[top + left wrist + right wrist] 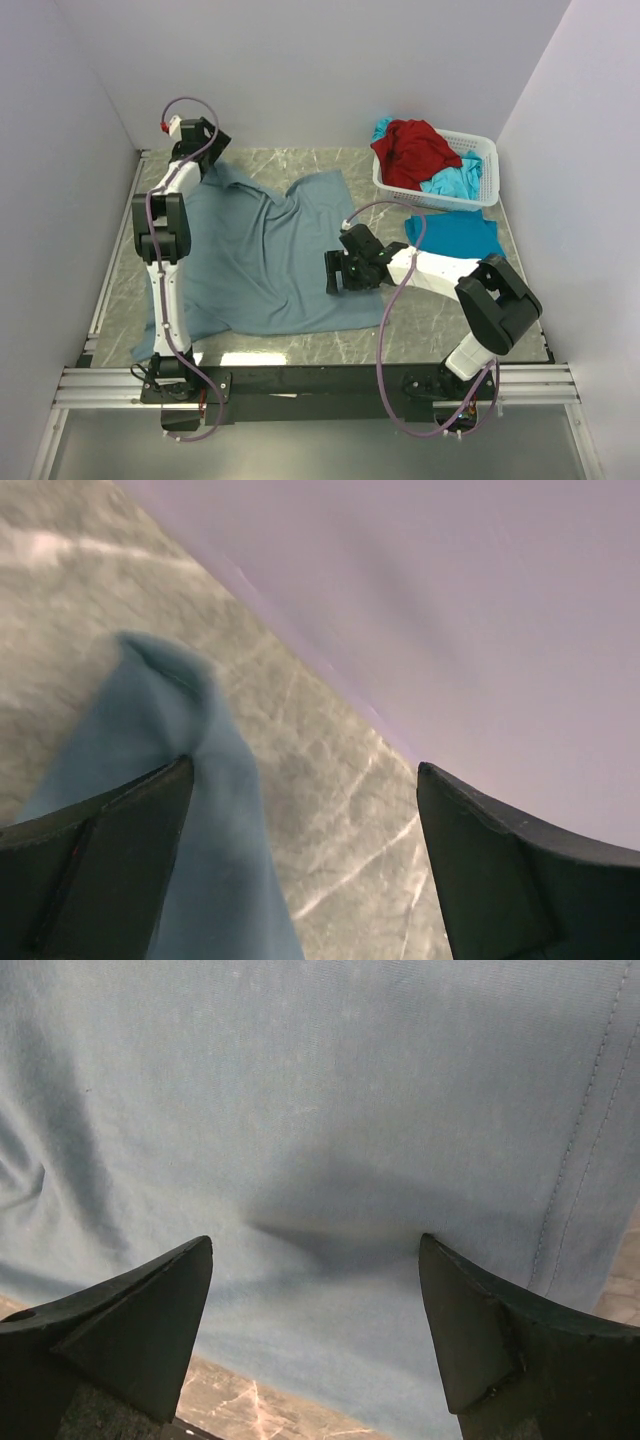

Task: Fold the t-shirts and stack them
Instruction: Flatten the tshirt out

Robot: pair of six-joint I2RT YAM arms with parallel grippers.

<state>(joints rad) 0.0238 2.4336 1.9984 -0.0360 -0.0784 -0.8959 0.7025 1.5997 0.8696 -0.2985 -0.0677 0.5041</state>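
Observation:
The large grey-blue t-shirt [260, 250] lies spread and wrinkled on the marble table. My left gripper [210, 158] is at its far-left corner, by the back wall. In the left wrist view the gripper [305, 780] is open, and a raised fold of the shirt [150, 740] rests against the left finger. My right gripper [335, 272] is over the shirt's right edge. In the right wrist view it [315, 1245] is open, just above the cloth [320, 1090]. A red t-shirt [410, 150] and a turquoise one [455, 183] lie in the basket. Another turquoise t-shirt [455, 235] lies on the table.
The white lattice basket [485, 165] stands at the back right. White walls close in the table at the back and both sides. A metal rail [300, 385] runs along the near edge. Bare marble [250, 1405] shows below the shirt's hem.

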